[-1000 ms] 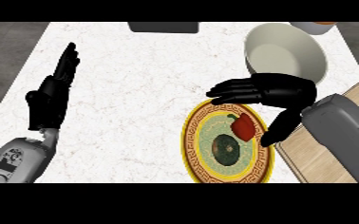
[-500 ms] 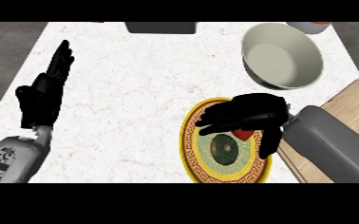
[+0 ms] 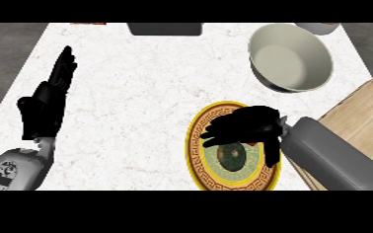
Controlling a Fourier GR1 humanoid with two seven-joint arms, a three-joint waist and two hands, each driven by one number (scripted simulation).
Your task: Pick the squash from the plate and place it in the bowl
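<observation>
we see a counter [image 3: 146,89] that looks like smooth white marble with faint grey veins, and beside it a pale board [image 3: 350,113] with a wood grain. the bowl [image 3: 291,59] looks like matt, smooth cream ceramic, and the plate [image 3: 200,158] like glazed ware with a gold patterned rim.

even bright light, soft faint shadows, no glare on the counter [image 3: 146,89]

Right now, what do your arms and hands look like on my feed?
Both hands are black with slender fingers: left hand, right hand. The forearms are smooth grey tubes; the left one has dark markings near the wrist. No cables show.
</observation>
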